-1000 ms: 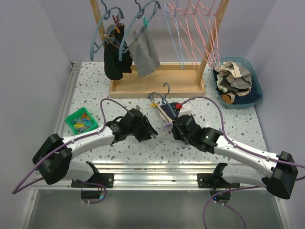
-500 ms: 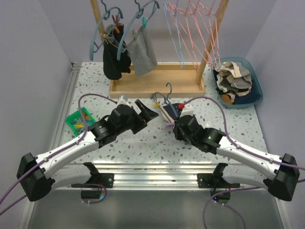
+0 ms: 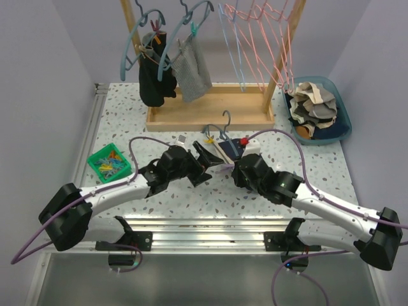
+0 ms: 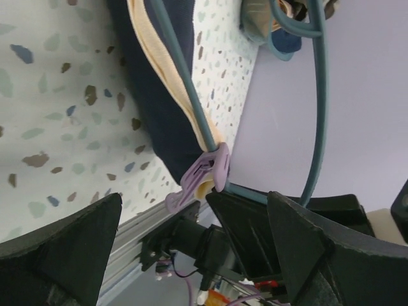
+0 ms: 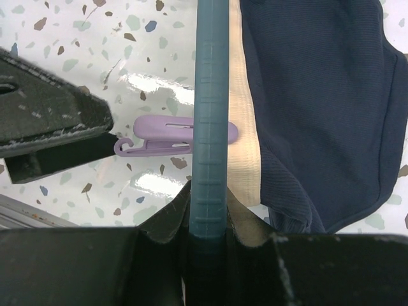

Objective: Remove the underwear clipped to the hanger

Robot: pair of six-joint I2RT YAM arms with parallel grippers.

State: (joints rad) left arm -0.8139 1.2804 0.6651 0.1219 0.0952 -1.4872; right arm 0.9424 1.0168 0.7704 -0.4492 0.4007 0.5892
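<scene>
At table (image 3: 115, 118) centre, right gripper (image 5: 209, 237) clenches teal plastic hanger (image 5: 211, 95) to steady it; left gripper (image 3: 207, 160), released wide, faces purple plastic clip (image 5: 175, 136) at 9 o'clock of navy cream-banded underwear (image 5: 319, 108).

Bright, even overhead light, with only soft shadows on the table (image 3: 108, 127). White glare patches shine on it near the clip (image 5: 175, 136) in the right wrist view. Close up, the left tool (image 4: 195, 196) and right tool (image 5: 209, 220) look dark and slightly blurred.
</scene>
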